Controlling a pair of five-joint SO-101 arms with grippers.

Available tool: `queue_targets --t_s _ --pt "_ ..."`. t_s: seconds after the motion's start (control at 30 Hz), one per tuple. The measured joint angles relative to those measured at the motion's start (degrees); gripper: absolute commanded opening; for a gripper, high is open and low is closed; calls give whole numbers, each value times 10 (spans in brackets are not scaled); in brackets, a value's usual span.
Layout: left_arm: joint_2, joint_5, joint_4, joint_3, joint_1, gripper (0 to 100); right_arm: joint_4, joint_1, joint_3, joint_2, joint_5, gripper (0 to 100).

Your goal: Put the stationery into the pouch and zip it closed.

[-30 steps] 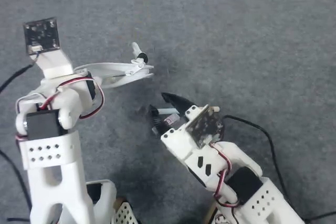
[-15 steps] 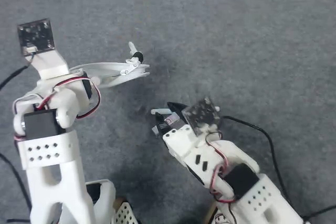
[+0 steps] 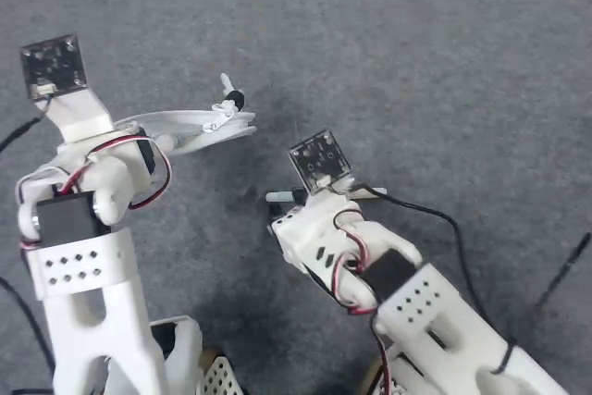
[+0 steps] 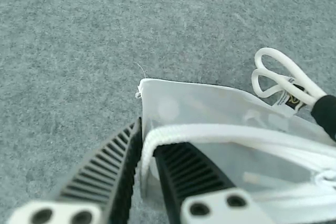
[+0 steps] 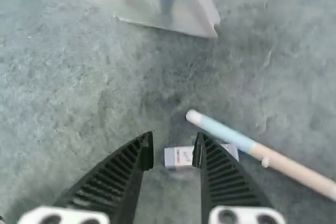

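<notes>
**Desk:** While the left end effector (image 4: 147, 141) pinches one end of the clear pouch (image 4: 210, 111), held over the grey worktop (image 3: 444, 80), where does the stationery lie?

**Reporter:** Near the pouch, on the right arm's side. A small white eraser (image 5: 178, 157) and a pale blue pen (image 5: 247, 145) lie just beside each other.

**Desk:** And the right end effector (image 5: 173, 148)?

**Reporter:** Narrowly parted, with the eraser still below its tips and nothing gripped. A white cord loop (image 4: 278, 77) sits at the pouch's far end.
</notes>
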State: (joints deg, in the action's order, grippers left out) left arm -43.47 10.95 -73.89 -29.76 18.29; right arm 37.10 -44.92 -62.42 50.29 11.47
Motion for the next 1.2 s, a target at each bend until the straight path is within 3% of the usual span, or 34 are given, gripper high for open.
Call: queue_targets --t_s 0.77,0.87,1.03,1.2 --pt "0 0 0 0 0 11 89 2 178 -302 150 124" --pt "0 0 0 0 0 11 89 0 184 -322 158 127" --pt "0 0 0 0 0 11 89 0 187 -325 161 226" --pt "0 0 0 0 0 11 89 1 187 -327 193 205"
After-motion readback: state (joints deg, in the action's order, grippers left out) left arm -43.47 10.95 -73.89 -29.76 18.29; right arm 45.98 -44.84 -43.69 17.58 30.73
